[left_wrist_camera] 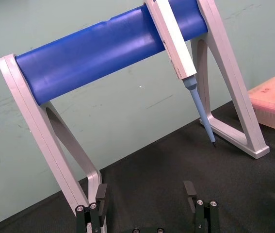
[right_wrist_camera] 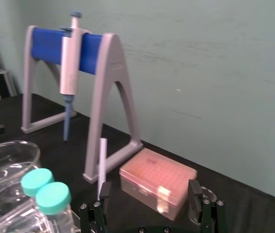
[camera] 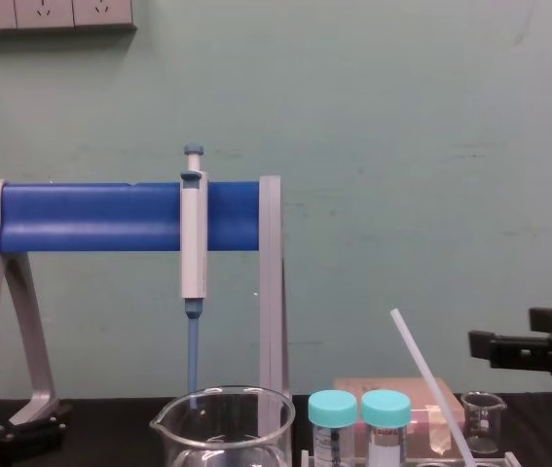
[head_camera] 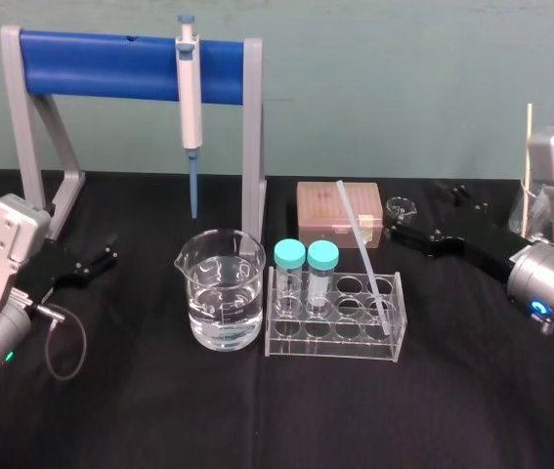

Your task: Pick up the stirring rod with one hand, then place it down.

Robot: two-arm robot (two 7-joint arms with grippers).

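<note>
The stirring rod [head_camera: 363, 256], thin, straight and translucent white, leans in the clear plastic rack [head_camera: 335, 350], its top tilted over the pink box [head_camera: 340, 210]. The right gripper [right_wrist_camera: 148, 193] hovers beside the box above bare black surface [head_camera: 472, 391], fingers released. The left gripper [left_wrist_camera: 146, 194] sits near the stand [head_camera: 254, 147], fingers spread and empty.

I see the long, thin, translucent white stirring rod [head_camera: 362, 249] just right of centre in the head view. Nothing grips it. It leans steeply, its lower end standing in a right-hand hole of the clear plastic rack [head_camera: 330, 344] and its upper end tilted back and to the left. My black, angular right gripper [head_camera: 423, 212] hovers right of centre, jaws apart, near the rod but clear of it. The left gripper [head_camera: 108, 252] sits at far left, jaws apart.
</note>
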